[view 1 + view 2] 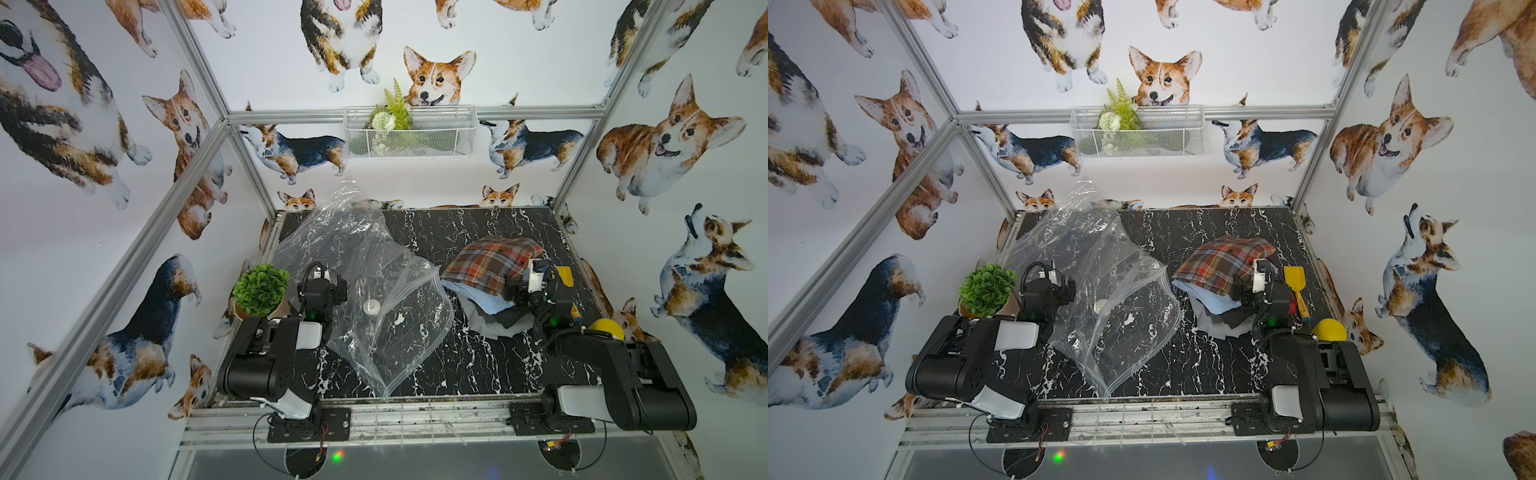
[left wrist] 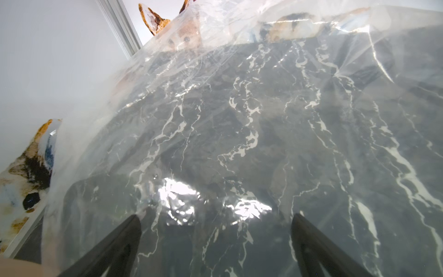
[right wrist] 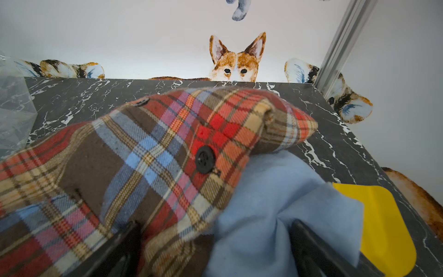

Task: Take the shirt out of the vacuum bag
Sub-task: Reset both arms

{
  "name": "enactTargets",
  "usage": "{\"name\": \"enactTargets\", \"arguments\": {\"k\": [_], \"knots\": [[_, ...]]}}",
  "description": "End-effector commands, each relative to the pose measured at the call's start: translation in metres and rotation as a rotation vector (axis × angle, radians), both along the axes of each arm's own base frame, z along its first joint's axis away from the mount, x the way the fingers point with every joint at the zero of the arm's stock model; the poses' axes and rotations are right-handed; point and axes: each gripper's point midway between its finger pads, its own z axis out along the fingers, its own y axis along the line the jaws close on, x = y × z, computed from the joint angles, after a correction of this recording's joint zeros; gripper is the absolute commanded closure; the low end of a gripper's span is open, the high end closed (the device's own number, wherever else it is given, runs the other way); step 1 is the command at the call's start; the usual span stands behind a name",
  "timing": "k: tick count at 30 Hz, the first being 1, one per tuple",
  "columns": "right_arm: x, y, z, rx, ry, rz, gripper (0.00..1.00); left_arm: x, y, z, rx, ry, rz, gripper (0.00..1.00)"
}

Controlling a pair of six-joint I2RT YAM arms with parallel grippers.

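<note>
The vacuum bag (image 1: pixel 374 257) (image 1: pixel 1100 257) lies crumpled on the left-middle of the black marble table (image 1: pixel 457 365), its round white valve (image 1: pixel 371 308) facing up. Marble veins show through the plastic. The plaid shirt (image 1: pixel 494 259) (image 1: pixel 1225 259) lies outside the bag, on top of a pile of blue and grey clothes (image 1: pixel 494 320) at the right. My left gripper (image 2: pixel 215 215) is open, its fingers pressed up against the bag's film (image 2: pixel 239 120). My right gripper (image 3: pixel 214 223) is open, with the plaid shirt (image 3: pixel 143 156) and a light blue cloth (image 3: pixel 275 203) bulging between its fingers.
A small potted plant (image 1: pixel 261 289) stands at the table's left edge beside my left arm. A yellow scraper (image 1: pixel 1295 286) and a yellow ball (image 1: pixel 606 330) lie at the right edge. A white wire basket (image 1: pixel 409 133) with greenery hangs on the back wall.
</note>
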Motion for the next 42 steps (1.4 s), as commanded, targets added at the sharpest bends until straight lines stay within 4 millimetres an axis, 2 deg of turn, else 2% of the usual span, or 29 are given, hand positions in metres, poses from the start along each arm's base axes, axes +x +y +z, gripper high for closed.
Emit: {"name": "enactTargets", "arguments": {"k": [1, 2, 9, 13, 19, 42], "knots": [[0.0, 0.007, -0.012, 0.003, 0.005, 0.039, 0.0, 0.007, -0.005, 0.016, -0.014, -0.078, -0.027, 0.0], [0.002, 0.0, -0.012, 0.007, -0.004, -0.006, 0.0, 0.007, -0.004, 0.016, -0.013, -0.078, -0.026, 0.0], [0.01, -0.016, -0.015, 0.015, 0.039, -0.109, 0.0, 0.008, -0.004, 0.015, -0.014, -0.078, -0.025, 0.0], [0.008, -0.015, -0.014, 0.014, 0.034, -0.099, 0.0, 0.009, -0.004, 0.016, -0.014, -0.079, -0.027, 0.0], [0.018, -0.021, -0.018, 0.048, 0.094, -0.113, 0.0, 0.007, -0.004, 0.017, -0.013, -0.087, -0.026, 0.0], [0.02, -0.021, -0.021, 0.054, 0.104, -0.113, 0.0, 0.007, -0.004, 0.016, -0.013, -0.083, -0.026, 0.0]]}}
